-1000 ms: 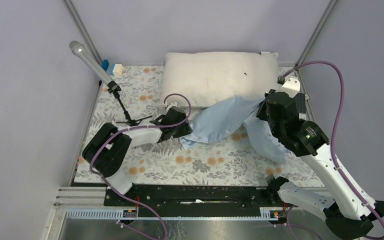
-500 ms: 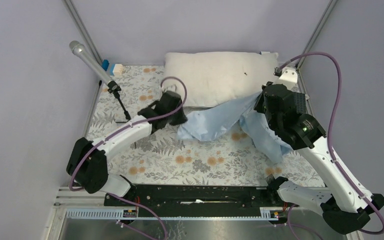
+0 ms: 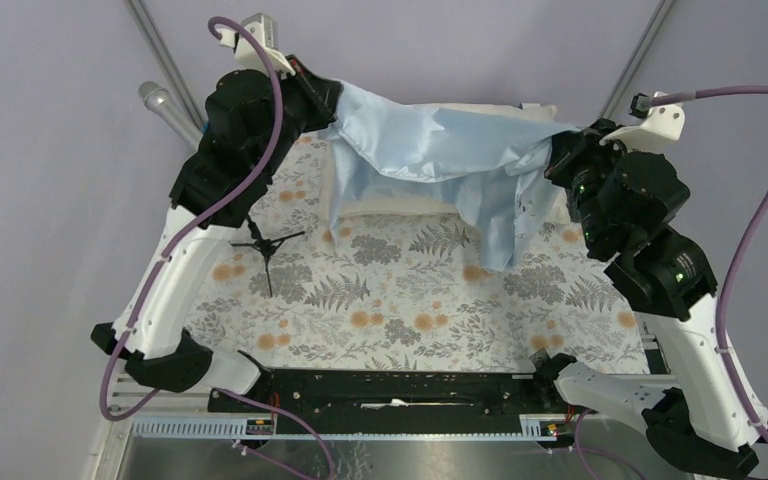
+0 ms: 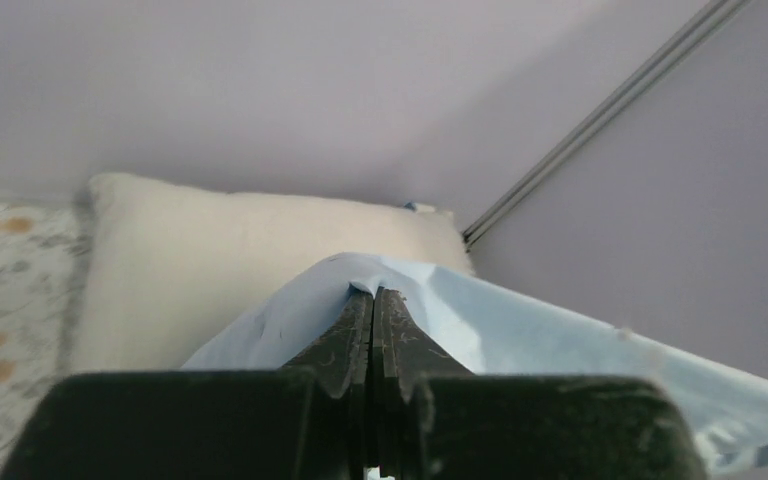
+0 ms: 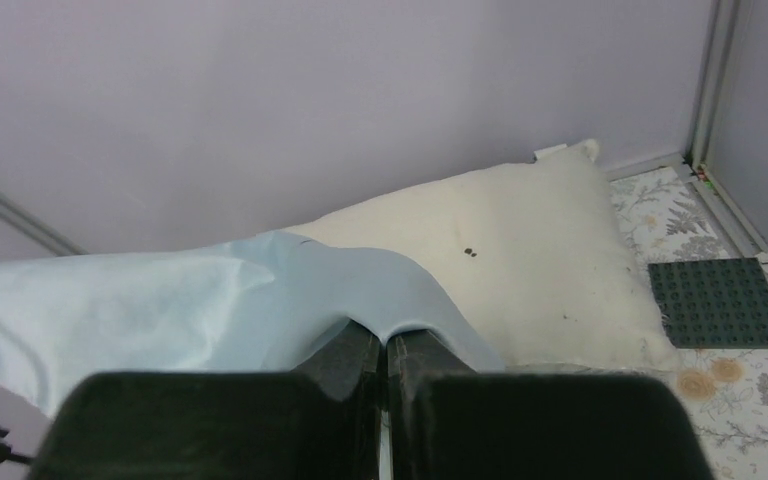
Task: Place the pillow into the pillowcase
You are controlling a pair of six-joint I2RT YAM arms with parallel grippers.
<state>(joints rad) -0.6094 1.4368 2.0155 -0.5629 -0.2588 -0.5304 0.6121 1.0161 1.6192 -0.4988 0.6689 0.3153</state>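
- Left gripper (image 3: 328,102) is pinching the pillowcase (image 3: 440,150). The wrist view is showing its jaws pressed together on a fold of blue fabric that is peaking over the tips.
- Right gripper (image 3: 560,152) is doing the same at the opposite end, with jaws clamped tight on the pillowcase edge and fabric draping over them.
- Both arms are holding it raised, so the pillowcase is hanging stretched between the two grippers over the far side of the table.
- The middle is sagging, and a loose flap is dangling on the right side toward the floral tablecloth (image 3: 390,300).
- Pillow (image 3: 395,197) is lying flat on the tablecloth against the back wall, under and behind the hanging pillowcase. From the top view it is mostly covered, with its near edge showing below the blue fabric.
- Pillow is sitting apart from both grippers. Can't tell whether the sagging fabric is touching it.
- Small tripod stand (image 3: 265,245) is standing on the left of the cloth, and a microphone (image 3: 155,100) is poking out behind the left arm.
- Dark green studded plate (image 5: 720,300) is lying at the right edge, just beside the pillow's corner.
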